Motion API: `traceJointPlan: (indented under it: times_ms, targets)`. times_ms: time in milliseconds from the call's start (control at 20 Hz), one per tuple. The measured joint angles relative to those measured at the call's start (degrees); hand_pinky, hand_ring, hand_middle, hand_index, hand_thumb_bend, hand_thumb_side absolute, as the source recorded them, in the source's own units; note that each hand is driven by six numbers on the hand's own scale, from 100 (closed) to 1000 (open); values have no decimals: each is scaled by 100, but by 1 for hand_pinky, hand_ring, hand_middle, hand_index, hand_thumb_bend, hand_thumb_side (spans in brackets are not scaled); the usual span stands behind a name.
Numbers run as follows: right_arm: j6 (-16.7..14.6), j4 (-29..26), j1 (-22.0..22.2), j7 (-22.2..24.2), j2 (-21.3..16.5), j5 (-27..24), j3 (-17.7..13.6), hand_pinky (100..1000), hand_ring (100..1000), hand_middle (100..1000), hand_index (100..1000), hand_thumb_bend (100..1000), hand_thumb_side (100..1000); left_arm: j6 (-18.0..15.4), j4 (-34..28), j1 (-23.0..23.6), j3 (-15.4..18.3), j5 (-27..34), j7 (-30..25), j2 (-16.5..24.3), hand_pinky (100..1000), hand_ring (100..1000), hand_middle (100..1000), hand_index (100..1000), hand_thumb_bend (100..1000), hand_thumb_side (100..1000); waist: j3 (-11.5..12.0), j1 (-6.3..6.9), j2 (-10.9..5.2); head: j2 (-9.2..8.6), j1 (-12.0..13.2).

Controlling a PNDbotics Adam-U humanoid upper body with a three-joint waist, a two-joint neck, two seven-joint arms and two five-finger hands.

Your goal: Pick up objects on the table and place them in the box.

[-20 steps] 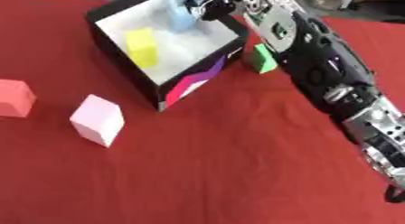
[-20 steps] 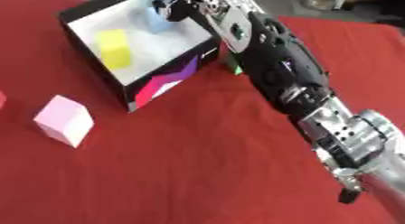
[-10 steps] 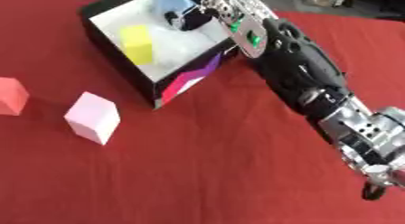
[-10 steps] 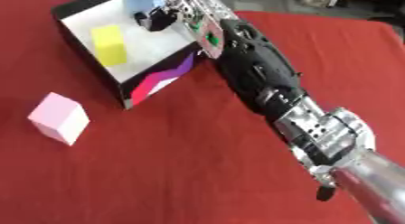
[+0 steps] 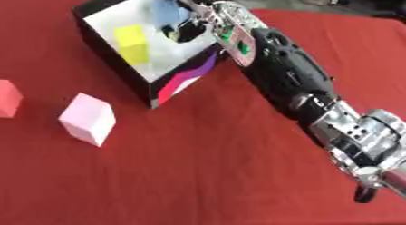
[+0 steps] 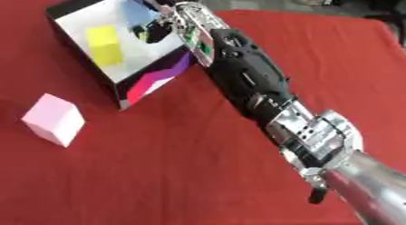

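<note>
One light-blue block (image 5: 165,12) pinched in right hand (image 5: 208,21), directly above box (image 5: 119,72) interior, beside yellow block (image 5: 132,43); straight down clears it.

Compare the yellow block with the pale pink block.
The yellow block lies inside the box; the pale pink block sits outside on the red cloth. Yellow looks like a cube; pink looks like a cube too. Both are plain, single-coloured blocks, untouched by any hand.

The counter (image 5: 198,174) is red. The box (image 5: 178,81) is black outside, white inside, with purple, pink and white shapes. Blocks: yellow (image 5: 132,43), light blue (image 5: 166,13), pink (image 5: 87,118), coral (image 5: 8,98).
</note>
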Motion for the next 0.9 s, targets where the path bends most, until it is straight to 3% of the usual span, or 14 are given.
traceJointPlan:
  times_ms: [300, 500, 550, 600, 900]
  targets:
    - [-26, -35, 1, 129, 0, 365, -54, 982, 877, 824, 973, 448, 503, 37, 4, -5, -31, -14, -47, -1, 857, 732, 792, 766, 243, 718, -1, 0, 0, 0, 6]
    - [97, -44, 0, -36, 0, 452, -127, 978, 851, 815, 970, 448, 449, 44, 33, -5, -32, -14, -57, -1, 857, 732, 792, 766, 243, 718, -4, 0, 0, 2, 14]
    - [114, -47, 0, -90, 0, 431, -140, 976, 851, 819, 973, 430, 547, 45, 35, -5, -32, -14, -58, -1, 857, 732, 792, 766, 243, 718, -7, 0, 0, 2, 16]
    - [125, -68, 0, -140, 0, 386, -142, 971, 847, 813, 974, 444, 376, 45, 36, -5, -32, -14, -59, -1, 857, 732, 792, 766, 243, 718, -12, 0, 0, 3, 19]
    - [420, -635, -2, -343, -171, -144, -69, 943, 838, 784, 931, 414, 100, 49, 73, 30, -32, -30, -87, 1, 857, 732, 791, 766, 240, 718, -110, 0, -6, 64, 60]
